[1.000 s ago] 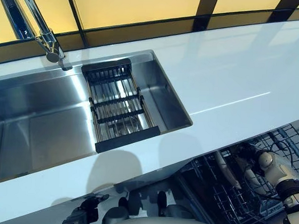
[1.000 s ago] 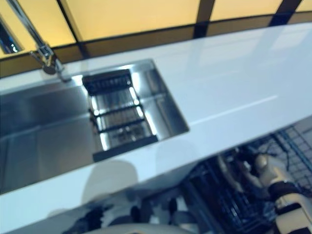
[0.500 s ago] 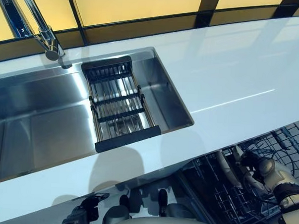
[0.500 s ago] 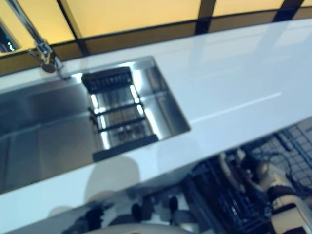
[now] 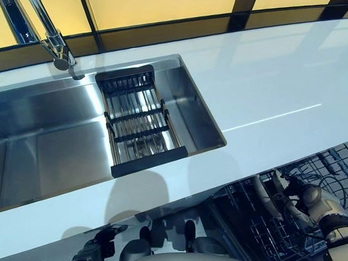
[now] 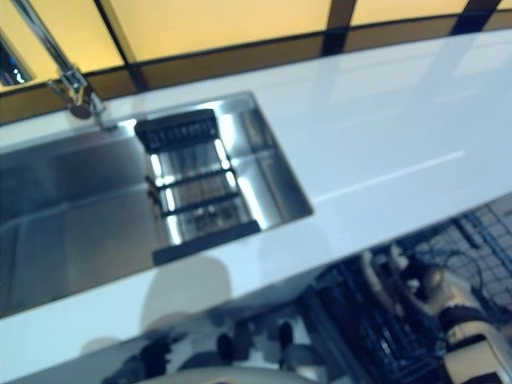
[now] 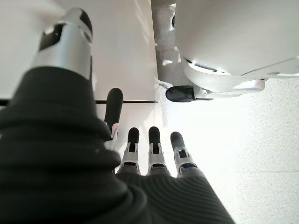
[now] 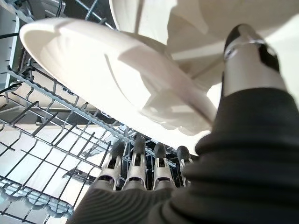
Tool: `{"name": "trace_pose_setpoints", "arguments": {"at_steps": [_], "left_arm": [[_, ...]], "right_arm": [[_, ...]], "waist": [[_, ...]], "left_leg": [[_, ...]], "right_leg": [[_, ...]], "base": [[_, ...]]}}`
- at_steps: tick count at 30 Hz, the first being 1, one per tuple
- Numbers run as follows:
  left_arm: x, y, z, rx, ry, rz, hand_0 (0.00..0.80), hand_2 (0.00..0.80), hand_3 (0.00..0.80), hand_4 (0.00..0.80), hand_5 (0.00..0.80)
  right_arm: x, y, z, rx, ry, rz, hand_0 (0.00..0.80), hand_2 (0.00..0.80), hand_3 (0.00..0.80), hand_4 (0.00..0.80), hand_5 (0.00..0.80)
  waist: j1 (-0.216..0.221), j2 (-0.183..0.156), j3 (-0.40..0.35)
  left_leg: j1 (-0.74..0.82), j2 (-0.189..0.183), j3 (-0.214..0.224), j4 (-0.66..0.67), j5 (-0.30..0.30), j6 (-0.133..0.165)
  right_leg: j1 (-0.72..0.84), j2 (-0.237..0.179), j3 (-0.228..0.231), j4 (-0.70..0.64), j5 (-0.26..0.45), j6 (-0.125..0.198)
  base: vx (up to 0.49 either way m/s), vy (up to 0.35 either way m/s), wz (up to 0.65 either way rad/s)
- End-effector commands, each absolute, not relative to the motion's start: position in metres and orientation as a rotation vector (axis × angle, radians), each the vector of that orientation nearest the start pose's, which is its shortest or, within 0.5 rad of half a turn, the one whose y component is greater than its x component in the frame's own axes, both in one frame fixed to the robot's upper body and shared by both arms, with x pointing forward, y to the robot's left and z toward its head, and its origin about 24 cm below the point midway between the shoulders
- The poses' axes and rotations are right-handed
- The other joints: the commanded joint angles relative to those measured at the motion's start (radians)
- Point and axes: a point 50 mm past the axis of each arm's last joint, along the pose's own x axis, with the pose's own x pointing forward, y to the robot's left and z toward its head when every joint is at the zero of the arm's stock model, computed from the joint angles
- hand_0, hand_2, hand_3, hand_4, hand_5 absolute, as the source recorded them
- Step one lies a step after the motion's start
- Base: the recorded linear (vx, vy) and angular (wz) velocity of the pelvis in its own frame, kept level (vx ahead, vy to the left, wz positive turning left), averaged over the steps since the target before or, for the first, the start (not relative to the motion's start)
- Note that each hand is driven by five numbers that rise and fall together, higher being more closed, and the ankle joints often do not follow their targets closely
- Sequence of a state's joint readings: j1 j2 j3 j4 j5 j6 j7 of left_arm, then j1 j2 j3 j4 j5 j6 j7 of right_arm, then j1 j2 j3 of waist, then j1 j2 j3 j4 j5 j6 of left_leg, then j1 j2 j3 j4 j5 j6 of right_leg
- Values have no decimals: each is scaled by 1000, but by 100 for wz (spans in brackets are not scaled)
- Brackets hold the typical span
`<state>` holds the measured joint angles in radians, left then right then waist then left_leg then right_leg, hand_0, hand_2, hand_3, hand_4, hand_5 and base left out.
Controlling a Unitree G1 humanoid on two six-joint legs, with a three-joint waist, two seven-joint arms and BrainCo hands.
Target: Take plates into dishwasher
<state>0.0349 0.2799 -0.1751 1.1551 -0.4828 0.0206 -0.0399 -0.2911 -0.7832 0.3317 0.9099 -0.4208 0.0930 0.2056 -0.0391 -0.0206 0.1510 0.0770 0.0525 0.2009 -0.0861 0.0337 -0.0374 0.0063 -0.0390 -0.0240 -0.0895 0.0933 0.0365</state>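
The right hand (image 8: 140,172) opened around a white plate (image 8: 117,79) between thumb and fingers, releasing it on edge in the dishwasher rack (image 8: 42,135) with another plate (image 5: 262,195) beside it. The left hand (image 7: 149,154) hung idle with straight fingers, well away from the sink (image 5: 58,143) beyond.

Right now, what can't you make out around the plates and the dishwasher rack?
- Rack: head views show only part; the countertop edge covers the rest.
- Plate seating: right wrist view doesn't show which slot its lower rim is in.
- Right hand: thumb and fingers bracket the plate, but contact under the rim is hidden.
- Second plate: cut off by the frame edge.
- Left hand: open, idle.
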Motion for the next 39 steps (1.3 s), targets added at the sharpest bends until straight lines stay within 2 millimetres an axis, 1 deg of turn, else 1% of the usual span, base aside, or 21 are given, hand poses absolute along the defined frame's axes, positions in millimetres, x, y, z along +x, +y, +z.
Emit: {"name": "trace_pose_setpoints", "arguments": {"at_steps": [1, 6, 10, 13, 16, 20, 24, 28, 30, 32, 34, 38, 39], "left_arm": [[141, 254, -139, -15, 1013, 218, 0, 0, 0, 0, 0], [138, 253, -140, -24, 1021, 227, 0, 0, 0, 0, 0], [137, 254, -140, -41, 1026, 242, 0, 0, 0, 0, 0], [134, 254, -142, -61, 1030, 264, 0, 0, 0, 0, 0], [131, 253, -143, -80, 1034, 285, 0, 0, 0, 0, 0], [127, 255, -144, -94, 1035, 307, 0, 0, 0, 0, 0], [128, 257, -143, -101, 1033, 328, 0, 0, 0, 0, 0], [129, 258, -143, -103, 1033, 339, 0, 0, 0, 0, 0], [128, 259, -143, -107, 1033, 346, 0, 0, 0, 0, 0], [129, 258, -143, -106, 1033, 343, 0, 0, 0, 0, 0], [129, 259, -143, -111, 1030, 347, 0, 0, 0, 0, 0], [130, 257, -144, -114, 1024, 340, 0, 0, 0, 0, 0], [130, 256, -144, -114, 1022, 337, 0, 0, 0, 0, 0]], "right_arm": [[251, -374, 9, -1253, 892, 70, 0, 0, 0, 0, 0], [248, -383, 19, -1264, 894, 40, 0, 0, 0, 0, 0], [245, -395, 35, -1270, 892, -9, 0, 0, 0, 0, 0], [238, -406, 45, -1240, 889, -67, 0, 0, 0, 0, 0], [228, -418, 53, -1175, 870, -149, 0, 0, 0, 0, 0], [208, -428, 53, -1004, 841, -268, 0, 0, 0, 0, 0], [185, -437, 43, -837, 840, -371, 0, 0, 0, 0, 0], [159, -441, 25, -695, 860, -462, 0, 0, 0, 0, 0], [148, -440, 15, -622, 866, -498, 0, 0, 0, 0, 0], [140, -438, 6, -546, 871, -539, 0, 0, 0, 0, 0], [128, -436, -6, -465, 881, -581, 0, 0, 0, 0, 0], [110, -427, -30, -227, 894, -655, 0, 0, 0, 0, 0], [105, -423, -38, -144, 894, -675, 0, 0, 0, 0, 0]], "waist": [[1, -54, -24], [-11, -65, -35], [-30, -76, -45], [-45, -87, -53], [-63, -98, -60], [-86, -108, -64], [-115, -111, -60], [-144, -111, -53], [-162, -108, -50], [-172, -105, -47], [-184, -100, -45], [-198, -91, -42], [-202, -87, -41]], "left_leg": [[44, 27, -63, -1, -58, -11], [50, 34, -53, -1, -60, -13], [55, 40, -41, -1, -60, -15], [59, 45, -30, -1, -60, -16], [63, 49, -21, -1, -60, -15], [69, 53, -4, -1, -61, -13], [74, 55, 17, -1, -65, -10], [80, 57, 39, -1, -69, -7], [86, 56, 51, -1, -73, -4], [88, 54, 56, -1, -75, -3], [93, 51, 66, -1, -79, 0], [97, 49, 77, -1, -84, 3], [98, 47, 80, -1, -85, 3]], "right_leg": [[20, -84, 34, 2, 9, 126], [23, -78, 43, 2, 10, 126], [25, -70, 56, 2, 13, 124], [26, -63, 69, 2, 16, 124], [26, -57, 82, 3, 22, 125], [22, -52, 100, 7, 26, 127], [13, -46, 120, 13, 29, 130], [4, -43, 139, 16, 33, 134], [-2, -43, 150, 19, 36, 136], [-6, -42, 157, 20, 38, 137], [-12, -41, 166, 22, 39, 139], [-17, -39, 176, 22, 39, 139], [-19, -39, 178, 22, 39, 139]], "base": [[0, 0, 0], [1, 6, -1], [4, 35, -6], [17, 35, -5], [22, 35, -5], [13, 26, -8], [-5, 24, -21], [-9, 14, -18], [-3, 17, -19], [-2, 16, -13], [0, 10, -7], [-10, 0, -13], [0, 0, 0]]}}
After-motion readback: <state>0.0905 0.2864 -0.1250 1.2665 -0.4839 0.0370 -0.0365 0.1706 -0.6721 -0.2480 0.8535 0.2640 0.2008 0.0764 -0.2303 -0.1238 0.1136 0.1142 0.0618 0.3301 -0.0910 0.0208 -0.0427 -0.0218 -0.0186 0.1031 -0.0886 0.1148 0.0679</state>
